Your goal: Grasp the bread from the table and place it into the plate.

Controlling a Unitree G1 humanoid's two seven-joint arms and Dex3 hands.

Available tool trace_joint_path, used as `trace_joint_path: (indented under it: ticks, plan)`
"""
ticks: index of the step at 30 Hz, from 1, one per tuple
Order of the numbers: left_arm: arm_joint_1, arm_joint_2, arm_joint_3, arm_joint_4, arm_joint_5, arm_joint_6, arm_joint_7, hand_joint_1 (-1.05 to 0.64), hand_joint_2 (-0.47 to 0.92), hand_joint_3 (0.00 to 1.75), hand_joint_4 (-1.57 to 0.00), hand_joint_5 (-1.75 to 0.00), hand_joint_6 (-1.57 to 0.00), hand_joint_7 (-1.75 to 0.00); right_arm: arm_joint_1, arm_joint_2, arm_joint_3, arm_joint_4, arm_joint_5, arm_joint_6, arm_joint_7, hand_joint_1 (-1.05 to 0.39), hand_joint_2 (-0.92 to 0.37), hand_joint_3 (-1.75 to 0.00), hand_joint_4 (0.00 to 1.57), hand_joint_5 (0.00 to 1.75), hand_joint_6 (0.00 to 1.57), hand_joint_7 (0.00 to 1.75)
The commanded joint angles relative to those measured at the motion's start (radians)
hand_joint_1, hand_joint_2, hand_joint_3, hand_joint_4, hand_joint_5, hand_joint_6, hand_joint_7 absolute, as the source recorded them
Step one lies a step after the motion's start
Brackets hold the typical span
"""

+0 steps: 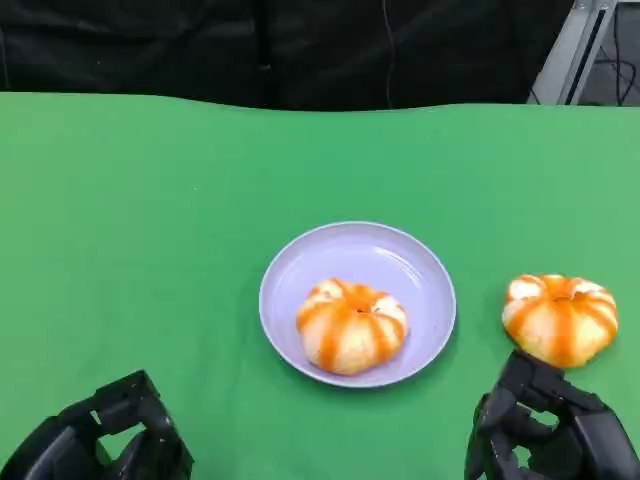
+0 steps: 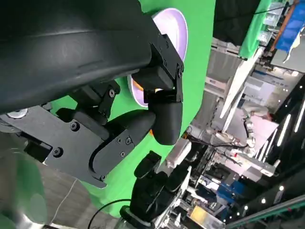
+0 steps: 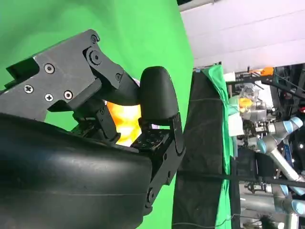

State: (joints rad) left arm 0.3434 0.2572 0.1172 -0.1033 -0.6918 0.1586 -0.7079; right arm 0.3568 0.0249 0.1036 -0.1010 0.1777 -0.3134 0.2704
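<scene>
A: Where does the bread sit?

B: One bread lies inside the lavender plate, toward its near rim. A second bread rests on the green table to the right of the plate, apart from it.

A: And the right hand?

B: The right hand sits at the table's near edge just in front of that second bread, not touching it. Its fingers are closed and hold nothing; the right wrist view shows the orange bread past them.

A: The left hand?

B: The left hand hovers at the near left, well apart from the plate. Its fingers are nearly closed with nothing between them, and the plate's rim shows beyond them in the left wrist view
</scene>
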Motion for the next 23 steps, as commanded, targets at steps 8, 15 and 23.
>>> trace_joint_path:
  ticks: [8, 15, 23]
  plan:
    - [-0.006, -0.021, 0.017, -0.021, 0.039, 0.021, 0.030, -0.16, 0.64, 1.09, -0.88, -1.75, -0.73, -1.75, 0.024, -0.013, -0.006, -0.028, 0.006, -0.005, 0.004, -0.16, -0.58, -1.17, 0.85, 1.75, 0.68, 1.68]
    - [-0.013, -0.037, 0.024, -0.031, 0.038, 0.041, 0.056, -0.14, 0.65, 1.08, -0.87, -1.75, -0.73, -1.75, 0.013, -0.010, -0.012, -0.013, 0.010, -0.012, 0.006, -0.15, -0.58, -1.17, 0.85, 1.75, 0.68, 1.69]
    - [-0.010, -0.045, 0.037, -0.039, 0.061, 0.035, 0.078, -0.16, 0.64, 1.05, -0.88, -1.75, -0.73, -1.75, 0.017, -0.007, -0.008, -0.023, 0.000, -0.003, -0.002, -0.14, -0.57, -1.19, 0.85, 1.75, 0.69, 1.69]
